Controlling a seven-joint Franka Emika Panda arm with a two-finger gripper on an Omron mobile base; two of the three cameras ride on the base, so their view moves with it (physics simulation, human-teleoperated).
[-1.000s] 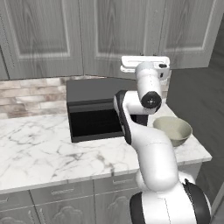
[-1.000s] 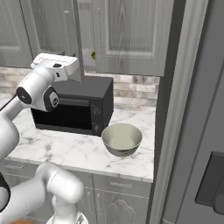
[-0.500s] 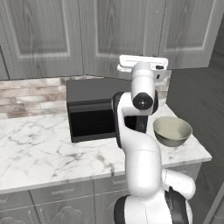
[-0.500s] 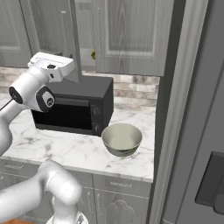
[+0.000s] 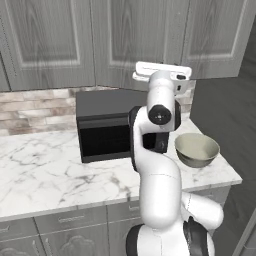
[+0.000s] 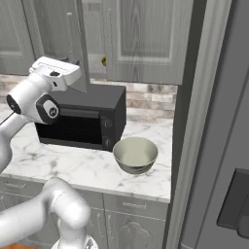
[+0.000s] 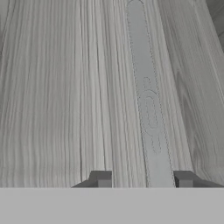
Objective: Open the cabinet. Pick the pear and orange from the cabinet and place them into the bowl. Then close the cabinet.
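Swung further ajar over the last second: the left door of the grey wood-grain wall cabinet [image 6: 63,44], seen edge-on in the right base view, with a dark gap beside it. Glimpsed in that gap, on the inner shelf: a small yellow-green speck, likely the pear [image 6: 103,61]; orange not made out. Close against the door panel in the hand view: the two-finger gripper [image 7: 142,179], dark finger tips [image 7: 103,178] set well apart either side of the slim vertical grey handle [image 7: 148,100], close to the right tip but clear of the left, not clasping it, and contact itself cannot be confirmed. Judged as the opening step, part done. Best done by pulling along the door's arc rather than straight back, keeping the handle between the tips and the wrist turning with the hinge. Below, on the white marble counter [image 5: 45,170]: the boxy black microwave [image 5: 102,127], and just beside it the round cream-beige bowl [image 5: 196,149], unfilled.
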